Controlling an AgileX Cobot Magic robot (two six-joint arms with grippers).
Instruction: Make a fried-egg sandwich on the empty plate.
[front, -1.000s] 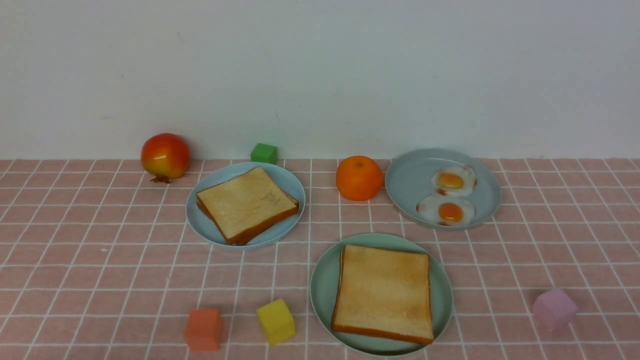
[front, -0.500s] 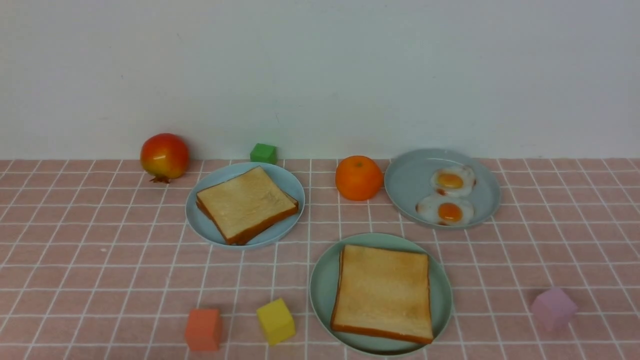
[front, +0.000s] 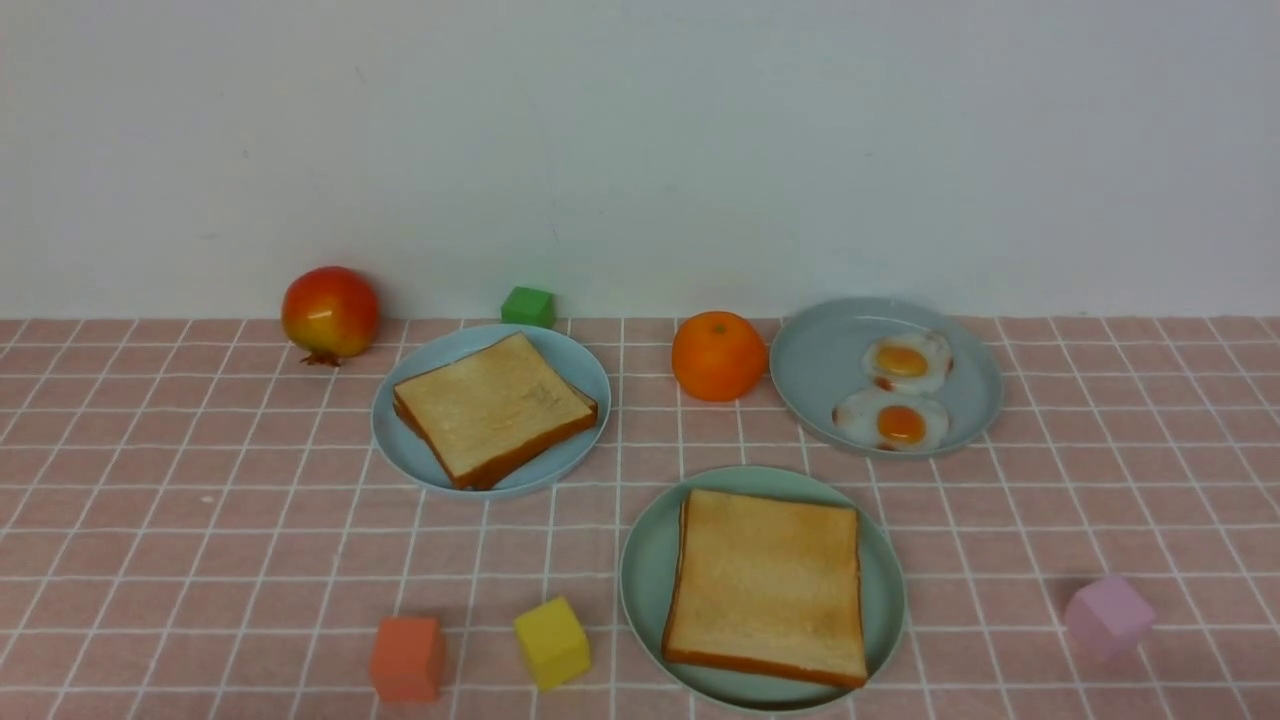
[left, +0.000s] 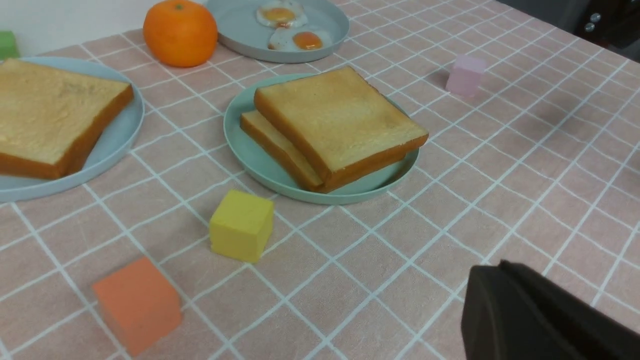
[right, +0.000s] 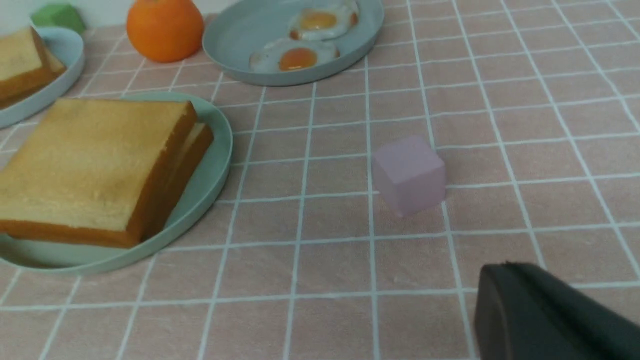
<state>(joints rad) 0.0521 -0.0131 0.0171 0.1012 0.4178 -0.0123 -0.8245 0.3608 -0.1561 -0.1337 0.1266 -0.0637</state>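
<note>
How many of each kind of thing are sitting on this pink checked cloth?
Plates: 3 (mint-green plate, light-blue plate, grey-blue plate)
Toast slices: 4 (top slice, lower slice, two slices on the light-blue plate)
Fried eggs: 2 visible
Fruits: 2
Cubes: 4
Total: 15

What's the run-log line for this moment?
mint-green plate: two stacked toast slices, egg between not visible | grey-blue plate: two fried eggs | light-blue plate: two stacked toast slices | both grippers shut, empty
</note>
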